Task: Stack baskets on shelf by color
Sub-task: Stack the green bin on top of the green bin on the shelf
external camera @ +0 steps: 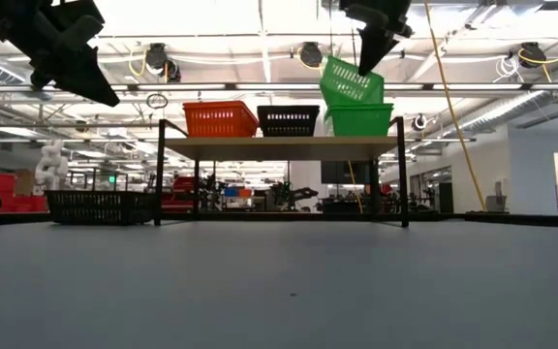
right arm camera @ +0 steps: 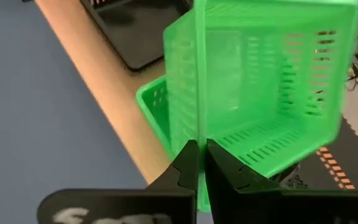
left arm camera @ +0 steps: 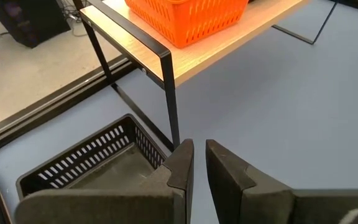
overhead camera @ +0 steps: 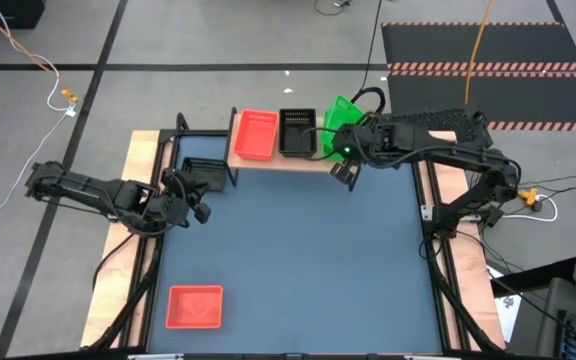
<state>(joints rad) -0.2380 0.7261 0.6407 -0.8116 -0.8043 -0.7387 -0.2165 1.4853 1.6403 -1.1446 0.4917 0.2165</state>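
Observation:
The shelf (external camera: 279, 147) stands at the table's far edge with a red basket (overhead camera: 255, 135), a black basket (overhead camera: 297, 131) and a green basket (external camera: 360, 119) resting on it by their bottoms. Above that green one, my right gripper (right arm camera: 199, 155) is shut on a second green basket (external camera: 352, 82), which is tilted. Another black basket (left arm camera: 98, 165) sits on the table beside the shelf's left legs. My left gripper (left arm camera: 199, 163) hovers over it, open by a narrow gap and holding nothing. A second red basket (overhead camera: 195, 306) lies at the table's near left. My right gripper pinches the rim of one wall (right arm camera: 197, 134) of the green basket between its two fingers, slanting down from the right side. The basket hangs tilted over the green basket on the shelf. Its lower edge (external camera: 329, 105) is at that basket's rim; whether they touch, I cannot tell.
The shelf's thin black legs (left arm camera: 169, 93) stand close in front of my left gripper. The wooden table edges (overhead camera: 118, 260) and black frame rails run along both sides. The blue table top (overhead camera: 308, 260) stretches between the shelf and the near red basket.

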